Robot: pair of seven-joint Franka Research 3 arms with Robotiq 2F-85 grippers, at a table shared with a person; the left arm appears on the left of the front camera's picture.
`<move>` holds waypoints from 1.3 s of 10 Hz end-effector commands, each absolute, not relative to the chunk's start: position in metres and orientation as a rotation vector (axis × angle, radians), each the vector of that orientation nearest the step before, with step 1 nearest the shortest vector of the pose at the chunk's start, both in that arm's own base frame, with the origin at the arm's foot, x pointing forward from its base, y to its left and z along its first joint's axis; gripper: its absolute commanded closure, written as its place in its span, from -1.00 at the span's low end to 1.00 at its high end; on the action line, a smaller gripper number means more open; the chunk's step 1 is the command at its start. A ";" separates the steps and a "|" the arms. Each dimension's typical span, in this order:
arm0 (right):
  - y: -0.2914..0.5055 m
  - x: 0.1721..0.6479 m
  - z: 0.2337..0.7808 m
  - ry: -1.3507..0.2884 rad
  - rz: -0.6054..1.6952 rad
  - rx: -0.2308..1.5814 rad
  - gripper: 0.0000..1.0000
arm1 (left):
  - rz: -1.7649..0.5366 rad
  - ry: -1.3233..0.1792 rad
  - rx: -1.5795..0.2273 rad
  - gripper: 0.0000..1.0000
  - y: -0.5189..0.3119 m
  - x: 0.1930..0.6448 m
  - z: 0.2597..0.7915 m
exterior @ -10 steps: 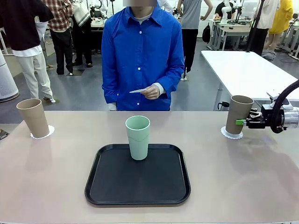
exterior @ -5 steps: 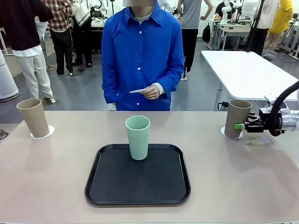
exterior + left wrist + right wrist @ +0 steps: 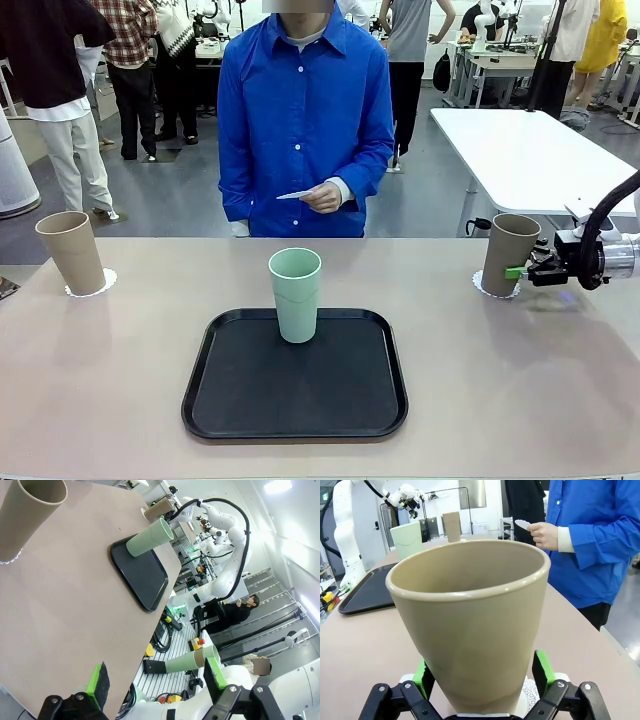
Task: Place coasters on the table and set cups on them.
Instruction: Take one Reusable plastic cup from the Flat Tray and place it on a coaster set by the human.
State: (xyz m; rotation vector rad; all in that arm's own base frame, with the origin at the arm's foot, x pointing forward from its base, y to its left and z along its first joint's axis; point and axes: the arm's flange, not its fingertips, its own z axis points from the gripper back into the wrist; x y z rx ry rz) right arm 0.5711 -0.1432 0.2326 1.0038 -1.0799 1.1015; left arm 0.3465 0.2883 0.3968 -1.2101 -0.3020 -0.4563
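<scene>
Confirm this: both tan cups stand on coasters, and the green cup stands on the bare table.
Not quite. The green cup stands on the black tray, not on the bare table; the front view shows this. The rest holds: the left tan cup and the right tan cup each stand on coasters.
</scene>
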 end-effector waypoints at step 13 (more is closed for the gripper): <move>-0.170 0.575 0.232 -1.050 1.130 0.984 -1.00 | -0.452 -0.303 -1.207 -1.00 0.289 0.346 0.399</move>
